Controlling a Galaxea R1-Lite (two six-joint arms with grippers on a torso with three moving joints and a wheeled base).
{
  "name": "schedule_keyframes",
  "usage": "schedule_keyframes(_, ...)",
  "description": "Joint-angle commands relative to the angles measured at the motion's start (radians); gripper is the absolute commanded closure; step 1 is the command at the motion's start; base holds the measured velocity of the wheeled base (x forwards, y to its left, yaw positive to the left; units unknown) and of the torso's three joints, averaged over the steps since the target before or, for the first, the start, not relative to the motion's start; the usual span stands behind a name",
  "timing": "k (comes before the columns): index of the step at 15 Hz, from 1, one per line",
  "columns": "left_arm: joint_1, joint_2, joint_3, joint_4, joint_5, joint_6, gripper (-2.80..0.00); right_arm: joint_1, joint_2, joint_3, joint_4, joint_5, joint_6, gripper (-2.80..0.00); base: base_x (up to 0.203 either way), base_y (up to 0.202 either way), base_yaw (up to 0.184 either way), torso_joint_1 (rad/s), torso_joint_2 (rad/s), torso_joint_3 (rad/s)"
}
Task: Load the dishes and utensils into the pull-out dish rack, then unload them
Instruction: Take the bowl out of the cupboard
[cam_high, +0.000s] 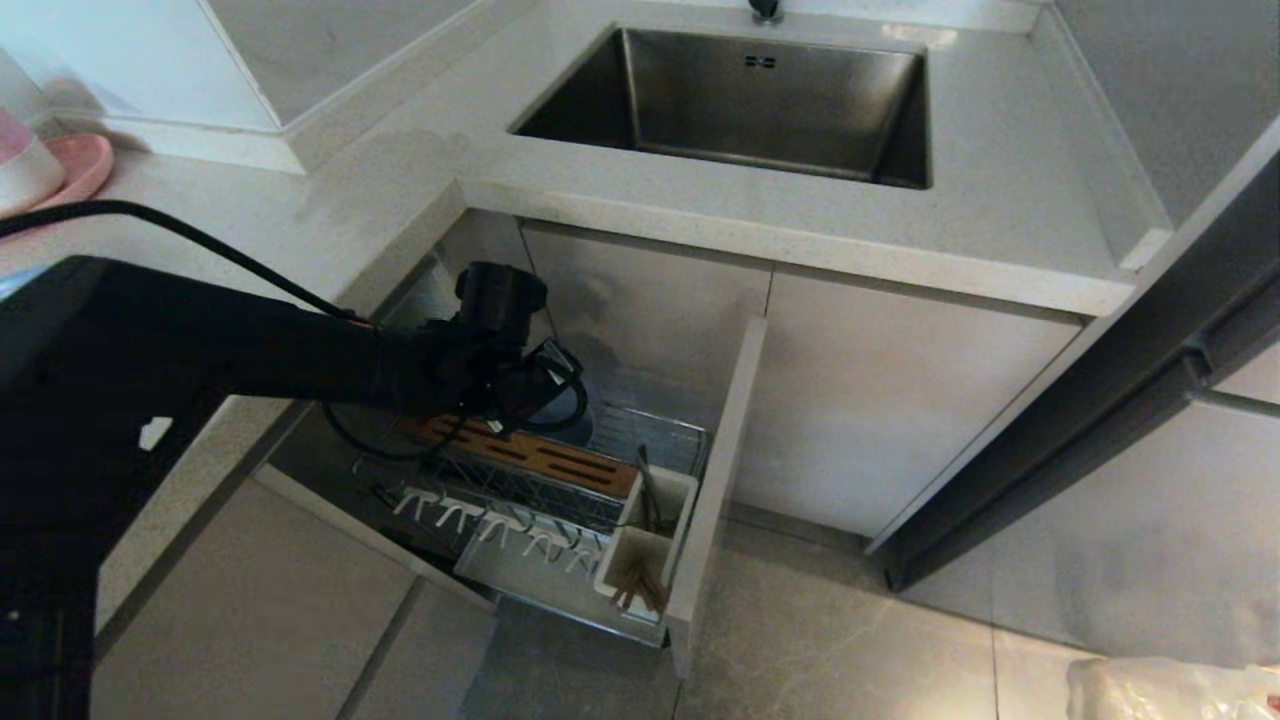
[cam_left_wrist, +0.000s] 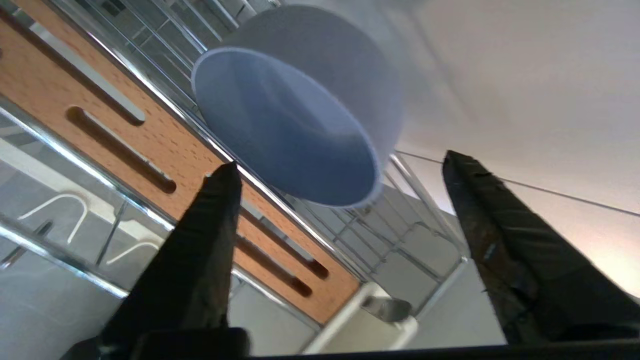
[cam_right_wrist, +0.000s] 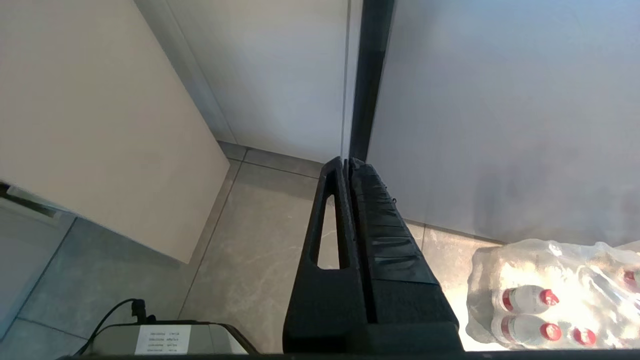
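Left hand (cam_left_wrist: 340, 170) hangs over the pull-out dish rack (cam_high: 560, 500), fingers (cam_left_wrist: 200, 260) spread wide and holding nothing. Just ahead of them the pale-blue bowl (cam_left_wrist: 295, 115) rests tilted on the wires behind the slotted wooden bar (cam_left_wrist: 165, 155). Chopsticks (cam_high: 640, 588) stand in the white cup (cam_high: 640, 545). Above, the counter (cam_high: 700, 220) carries the steel sink (cam_high: 740, 100). Right hand (cam_right_wrist: 348, 162) is pressed together, low over the floor (cam_right_wrist: 250, 260).

Pale-blue bowl (cam_left_wrist: 300, 115); orange-brown slotted bar (cam_left_wrist: 150, 145) (dark slots); chrome rack (cam_high: 650, 435).
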Motion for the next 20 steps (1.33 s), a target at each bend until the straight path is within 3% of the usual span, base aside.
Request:
schedule_keyframes(1, 0.0, 0.041, -0.005, -0.018, 0.002, -0.005, -2.8, 0.0, 0.001, 0.0, 0.0, 0.0, 0.0, 0.0, 0.0, 0.0, 0.0, 0.0, 0.0, 0.0)
schedule_keyframes(6, 0.007, 0.087, -0.012, -0.088, 0.0, 0.006, -2.8, 0.0, 0.001, 0.0, 0.0, 0.0, 0.0, 0.0, 0.0, 0.0, 0.0, 0.0, 0.0, 0.0)
schedule_keyframes(20, 0.046, 0.145, -0.081, -0.124, -0.047, 0.03, -2.8, 0.0, 0.0, 0.0, 0.0, 0.0, 0.0, 0.0, 0.0, 0.0, 0.0, 0.0, 0.0, 0.0)
